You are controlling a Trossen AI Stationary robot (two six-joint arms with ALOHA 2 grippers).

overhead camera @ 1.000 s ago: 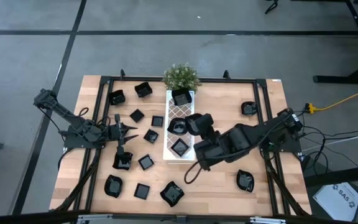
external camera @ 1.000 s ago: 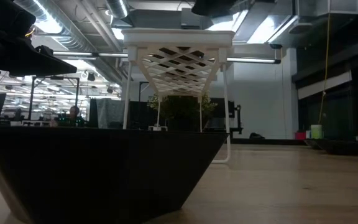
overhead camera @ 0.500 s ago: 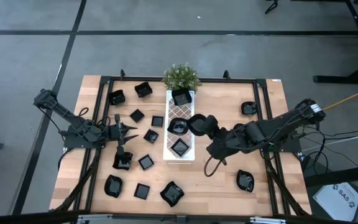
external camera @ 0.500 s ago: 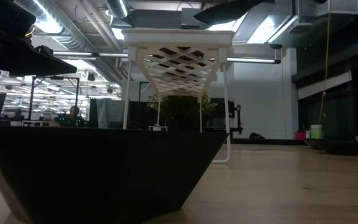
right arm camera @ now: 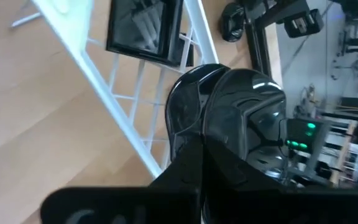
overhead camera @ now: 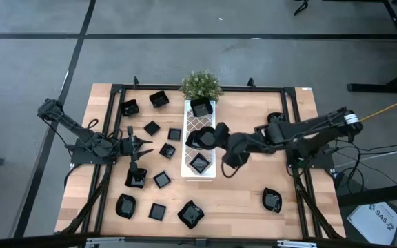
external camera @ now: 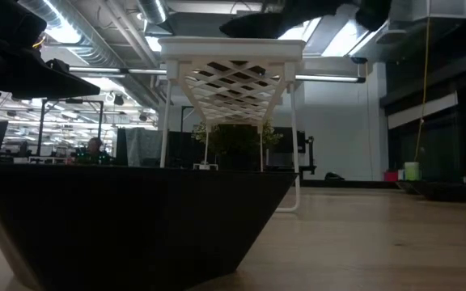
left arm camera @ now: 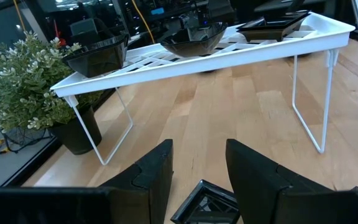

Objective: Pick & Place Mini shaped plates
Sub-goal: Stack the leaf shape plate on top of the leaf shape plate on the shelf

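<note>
Mini shaped plates (overhead camera: 162, 179), glossy black and either square or wavy-rimmed, are scattered over the wooden table (overhead camera: 247, 200), mostly on its left half, and three are set on the white lattice tray (overhead camera: 191, 124) beside the potted plant (overhead camera: 200, 84). One rounded plate (right arm camera: 241, 118) is held clenched in the fingers of the right gripper (overhead camera: 216, 135) over the tray, above another plate lying there. The left gripper (overhead camera: 138, 145) is seen with fingers (left arm camera: 151, 171) parted and empty among the left-hand plates; only "SAS" can be read, on a sheet (overhead camera: 384, 219) on the floor.
</note>
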